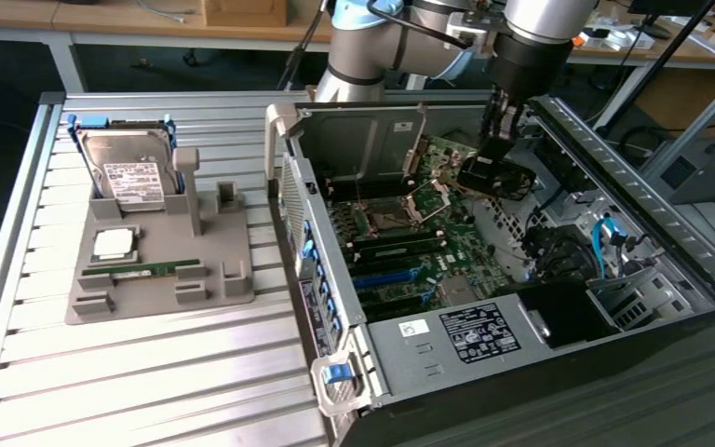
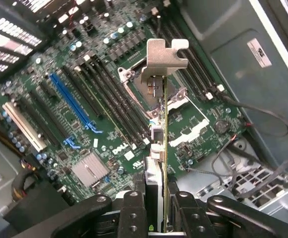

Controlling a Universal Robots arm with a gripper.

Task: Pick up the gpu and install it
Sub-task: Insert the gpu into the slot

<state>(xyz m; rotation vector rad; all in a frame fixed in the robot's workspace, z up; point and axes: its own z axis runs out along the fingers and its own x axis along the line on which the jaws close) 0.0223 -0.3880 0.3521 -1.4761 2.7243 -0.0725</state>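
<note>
above the motherboard [image 2: 109,124], fingers [image 2: 134,210] clamped on the gpu [image 2: 159,148]

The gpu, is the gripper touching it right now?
Touching. In the wrist view the gripper has its fingers closed on either side of the gpu, holding it edge-on above the motherboard.

gpu [image 2: 159,148] | thin green card, silver bracket | edge-on, clamped in claw [image 2: 156,208] | above motherboard
</note>
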